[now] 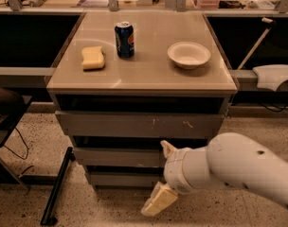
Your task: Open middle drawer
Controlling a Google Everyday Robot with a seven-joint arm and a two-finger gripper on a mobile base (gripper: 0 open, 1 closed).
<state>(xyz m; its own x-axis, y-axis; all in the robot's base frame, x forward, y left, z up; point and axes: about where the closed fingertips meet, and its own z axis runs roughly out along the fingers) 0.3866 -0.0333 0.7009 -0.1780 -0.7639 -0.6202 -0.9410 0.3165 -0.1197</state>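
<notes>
The middle drawer [115, 156] is the mid-sized plain grey front in the camera view, below the larger scratched front [134, 125] and above the narrowest front [120, 178]. A dark gap runs above it. My gripper [163, 175] is at the right part of the drawer stack, on my white arm [238, 167], which comes in from the lower right. Its pale fingers are spread open and hold nothing. The upper finger [168, 149] is at the middle drawer's top edge. The lower finger [158, 200] hangs below the bottom front, over the floor.
On the cabinet top [148, 74] are a yellow sponge [93, 57], a blue soda can [124, 39] and a white bowl [189, 54]. A black stand leg [56, 186] lies on the speckled floor at the left. A white object [275, 75] is at the right.
</notes>
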